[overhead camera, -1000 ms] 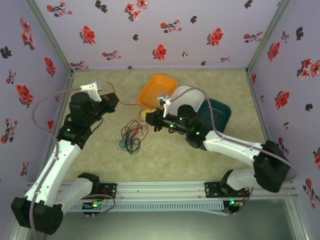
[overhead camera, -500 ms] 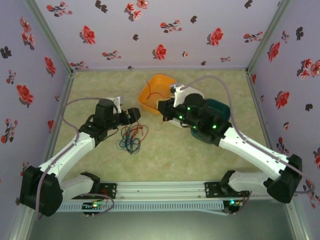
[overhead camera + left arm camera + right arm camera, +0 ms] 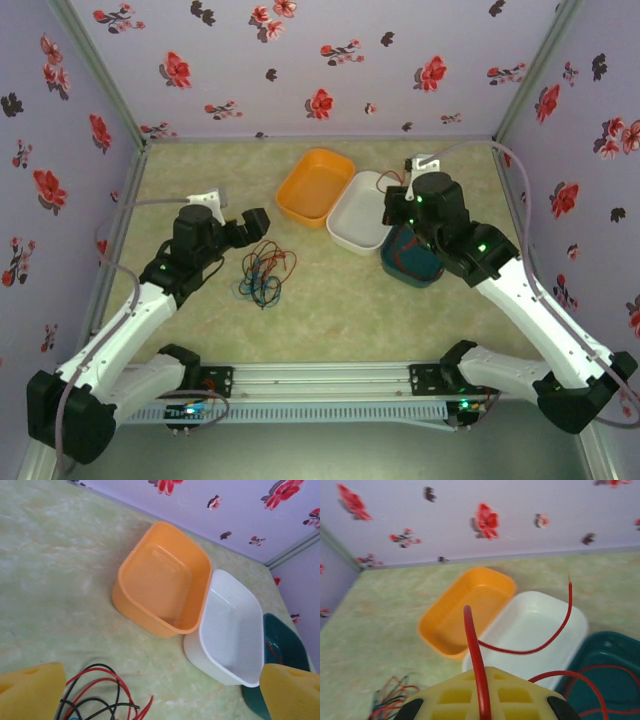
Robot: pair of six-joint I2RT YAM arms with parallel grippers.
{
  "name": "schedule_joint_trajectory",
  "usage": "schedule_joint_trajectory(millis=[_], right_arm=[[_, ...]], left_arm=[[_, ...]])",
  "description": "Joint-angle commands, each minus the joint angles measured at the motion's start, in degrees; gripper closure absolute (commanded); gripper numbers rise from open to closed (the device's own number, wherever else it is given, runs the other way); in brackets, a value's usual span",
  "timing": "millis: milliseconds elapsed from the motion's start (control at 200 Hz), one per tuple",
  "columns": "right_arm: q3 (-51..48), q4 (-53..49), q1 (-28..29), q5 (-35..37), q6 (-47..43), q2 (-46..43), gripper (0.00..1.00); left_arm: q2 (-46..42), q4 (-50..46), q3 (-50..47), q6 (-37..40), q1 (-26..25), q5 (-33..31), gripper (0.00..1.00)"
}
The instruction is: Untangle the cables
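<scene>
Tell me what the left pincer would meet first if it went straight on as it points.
Probably the orange tub; the open left pincer aims at its near wall, though depth is unclear.

In the left wrist view the cables [image 3: 100,681] run off the bottom edge, and the white tub [image 3: 234,630] hides part of the green tub [image 3: 286,646].

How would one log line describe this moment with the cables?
left gripper: open, near cable tangle | right gripper: shut on red cable | red cable: trails into teal bin
</scene>
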Motion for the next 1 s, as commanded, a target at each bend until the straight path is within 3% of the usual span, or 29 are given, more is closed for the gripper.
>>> schedule_joint_trajectory(millis=[0,360,690,995], right_arm=[[-0.9,-3.2,-3.3,2.3,-2.1,0.2,1.0],[-8.7,3.4,-13.2,-0.6,-5.1,2.5,1.0],[-17.1,6.9,-18.3,-4.8,-1.0,4.9,1.0],[-17.0,-0.3,-20.2,-7.8,6.8,11.3,1.0]], left_arm=[[-0.5,-2.3,-0.7,2.1,0.2,-2.9,0.0],[0.3,-1.4,-1.3,1.9,0.2,-3.1,0.0],[2.6,-0.8,-1.7,1.7,0.2,-3.1,0.0],[4.0,-1.7,-0.9,1.8,0.2,-3.1,0.0]])
